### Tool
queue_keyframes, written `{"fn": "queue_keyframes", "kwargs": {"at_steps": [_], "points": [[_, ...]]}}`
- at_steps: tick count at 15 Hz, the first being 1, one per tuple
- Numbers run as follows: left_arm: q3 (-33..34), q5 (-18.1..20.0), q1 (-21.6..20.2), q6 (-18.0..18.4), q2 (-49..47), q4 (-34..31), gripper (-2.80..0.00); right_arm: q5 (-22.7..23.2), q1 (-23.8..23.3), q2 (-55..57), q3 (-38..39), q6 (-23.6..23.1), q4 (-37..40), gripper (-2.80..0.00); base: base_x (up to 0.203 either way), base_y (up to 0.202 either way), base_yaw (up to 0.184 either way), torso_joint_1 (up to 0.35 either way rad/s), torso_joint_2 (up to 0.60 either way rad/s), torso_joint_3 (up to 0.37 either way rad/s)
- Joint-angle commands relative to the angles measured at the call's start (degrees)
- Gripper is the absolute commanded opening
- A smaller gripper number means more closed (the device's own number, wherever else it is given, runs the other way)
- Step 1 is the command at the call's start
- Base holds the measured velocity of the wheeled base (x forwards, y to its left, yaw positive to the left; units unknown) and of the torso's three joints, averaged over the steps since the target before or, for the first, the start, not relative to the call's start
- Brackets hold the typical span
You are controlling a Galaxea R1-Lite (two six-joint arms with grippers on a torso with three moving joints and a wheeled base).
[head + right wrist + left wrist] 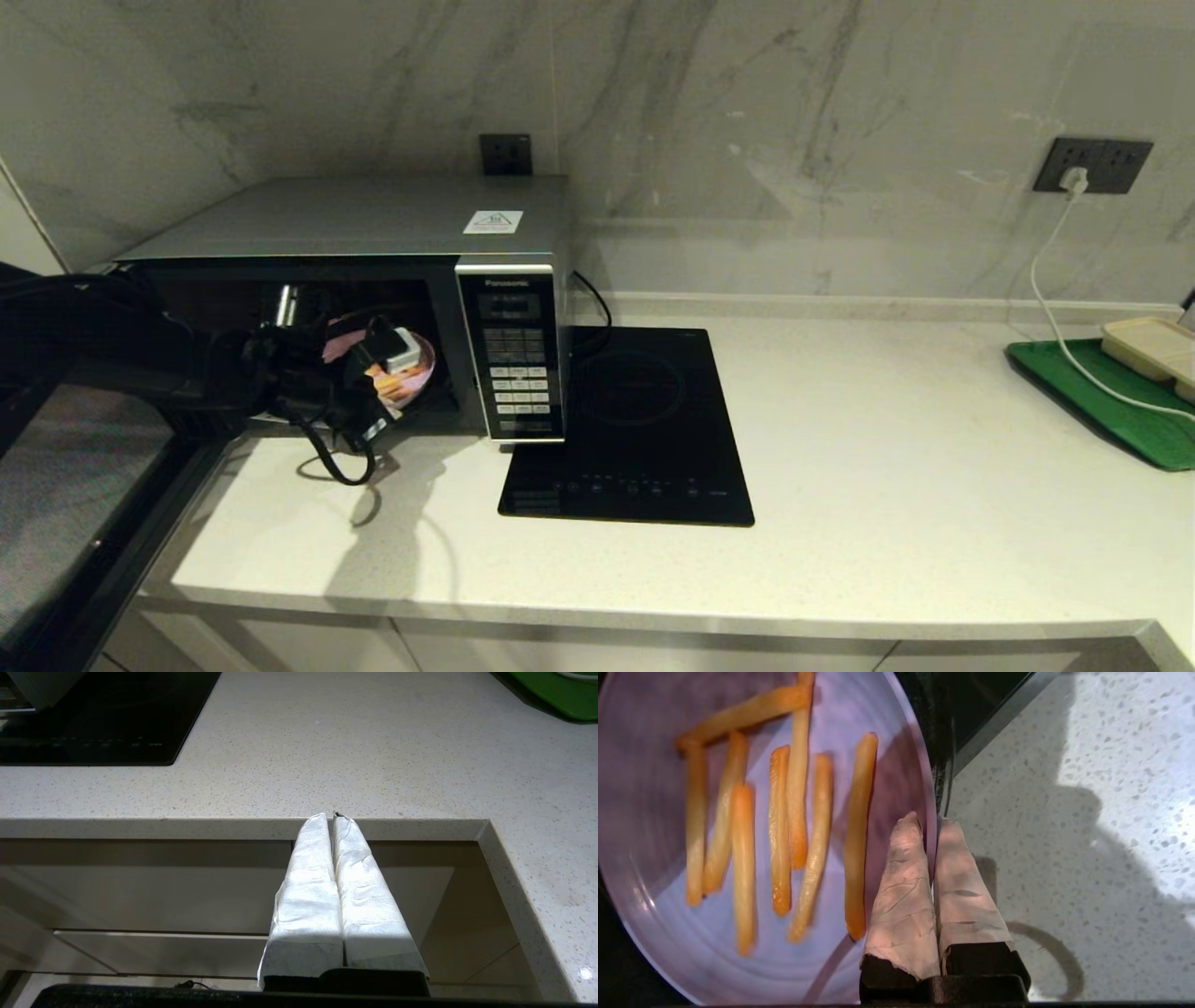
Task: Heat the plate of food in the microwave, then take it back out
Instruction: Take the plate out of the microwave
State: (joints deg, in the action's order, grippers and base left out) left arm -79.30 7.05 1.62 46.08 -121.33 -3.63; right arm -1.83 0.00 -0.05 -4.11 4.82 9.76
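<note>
Sitting at the mouth of the microwave [373,308], the plate of food [738,961] is straddling the cavity's front sill, with the door swung open toward 9 o'clock on the counter [840,448]. About seven fry-like sticks [777,830] are lying side by side on the plate, their long axes running roughly parallel to the fingers, so the food is lying clear of the pinch point. The left gripper [387,359] is reaching in from 9 o'clock and is clamping the plate's near rim: the two padded fingers [901,896] are pressing together with the thin rim sandwiched between them, one finger over the plate's face and the other outside its edge. Seen from the left wrist, the rim is crossing the sill and bare counter is showing just beside the outer finger.

Judging from this, whichever way the plate is travelling, the coming move is turning on keeping it level while it crosses the sill.

At 3 o'clock of the microwave, the black cooktop [635,429] is touching its side. The right gripper [334,882] is held nearly level in front of the counter's front edge, above its top, at 6 o'clock, fingers pressed together on nothing, well apart from the plate; the left arm is the nearer one.
</note>
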Motion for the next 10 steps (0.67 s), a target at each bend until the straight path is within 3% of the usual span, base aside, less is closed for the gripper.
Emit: {"fn": "queue_keyframes", "kwargs": {"at_steps": [1, 10], "points": [[0.0, 0.0, 0.0, 0.2, 0.0, -0.3, -2.80, 0.0, 0.0, 0.0, 0.0, 0.0, 0.1, -2.80, 0.000, 0.000, 0.000, 0.000, 0.00, 0.000], [-1.5, 0.1, -0.7, 0.2, 2.1, -0.6, -2.80, 0.0, 0.1, 0.0, 0.0, 0.0, 0.1, -2.80, 0.000, 0.000, 0.000, 0.000, 0.00, 0.004]]}}
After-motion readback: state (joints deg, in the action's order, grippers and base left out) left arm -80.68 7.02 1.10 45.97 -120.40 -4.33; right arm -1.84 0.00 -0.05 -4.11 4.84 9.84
